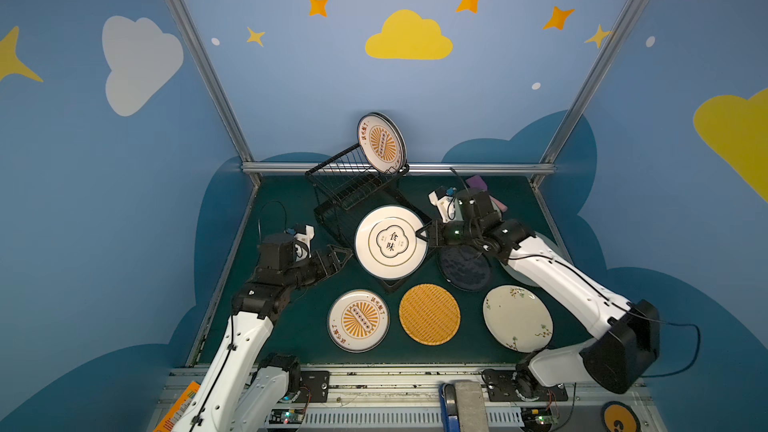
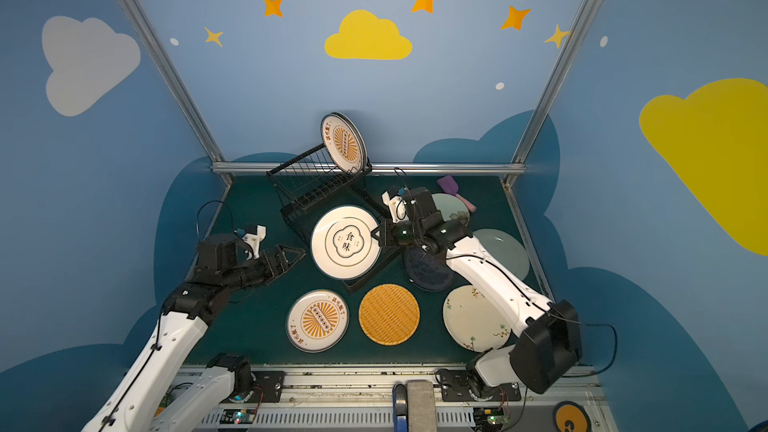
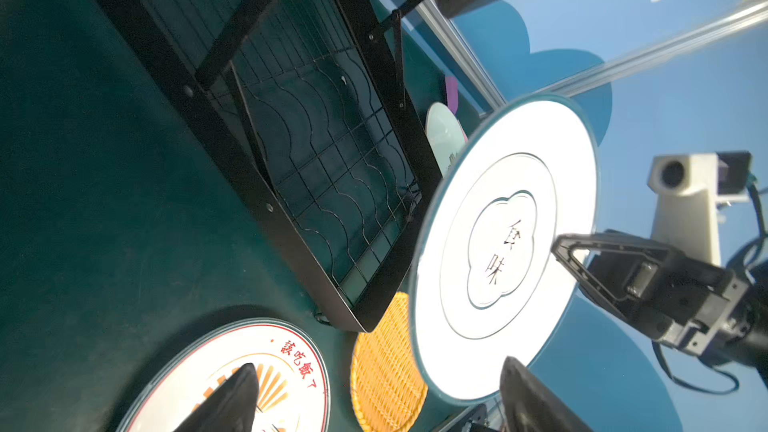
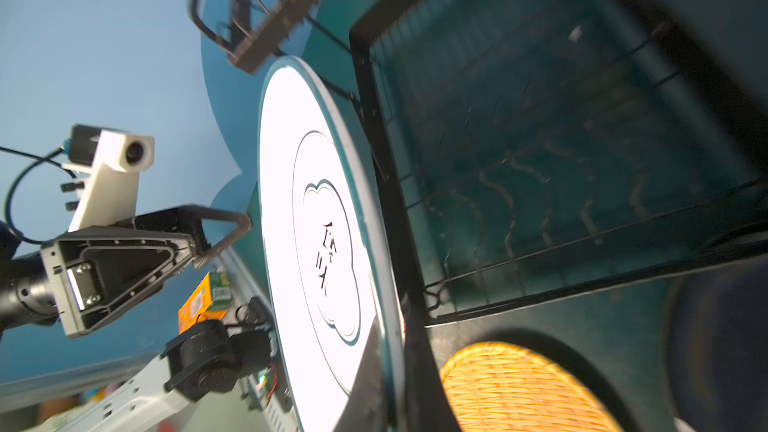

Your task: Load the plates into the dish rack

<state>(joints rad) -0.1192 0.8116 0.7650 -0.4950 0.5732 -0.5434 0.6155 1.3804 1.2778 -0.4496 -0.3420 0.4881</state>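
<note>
Left fingers spread wide; right fingers pinched tight.

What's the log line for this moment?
right gripper: shut on white plate rim, at rack lower tray | left gripper: open, clear of plate | loaded: one sunburst plate, upright, upper tier

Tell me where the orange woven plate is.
In both top views the orange woven plate lies flat on the table near the front, between the flat sunburst plate and the cream floral plate.

The right arm covers part of the dark navy plate.
</note>
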